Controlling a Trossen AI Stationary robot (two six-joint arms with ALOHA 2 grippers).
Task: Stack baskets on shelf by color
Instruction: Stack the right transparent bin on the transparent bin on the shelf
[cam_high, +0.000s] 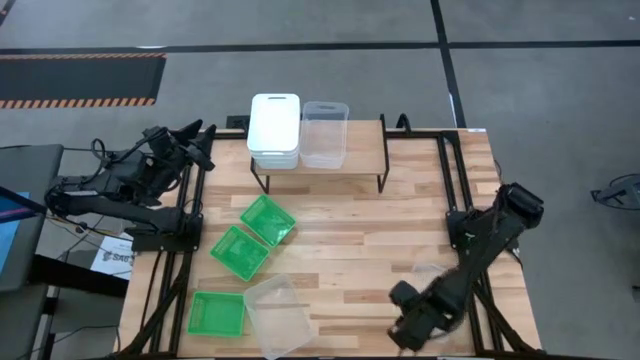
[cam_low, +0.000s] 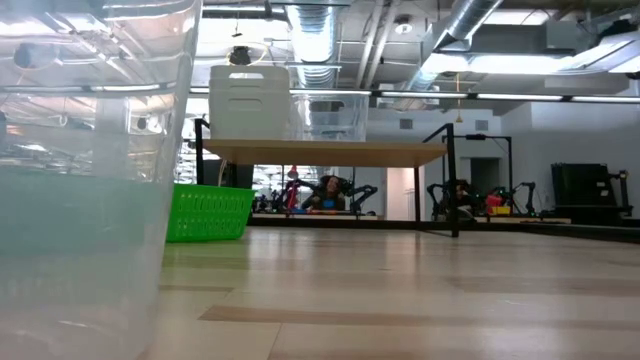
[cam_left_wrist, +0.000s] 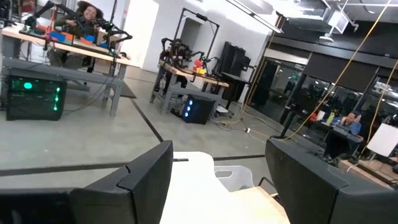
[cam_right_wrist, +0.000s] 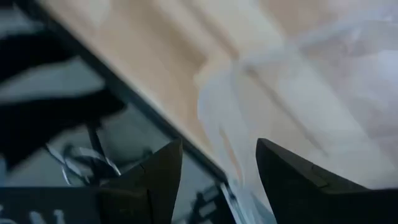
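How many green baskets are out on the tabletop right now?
3, all on the table's left half, none on the shelf: one nearest the shelf, one just below it, one at the front edge beside a clear basket.

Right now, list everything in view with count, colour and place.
shelf: one, light wood top, black legs, back of the table
white baskets: one stack, on the shelf
clear baskets: three; one on the shelf beside the white stack, one at the front edge, one by the right gripper
green baskets: three, separate, on the table's left half
table: one, wooden slats
people: two, seated in the room behind
left gripper: open, off the table's back left corner
right gripper: open, at the front right
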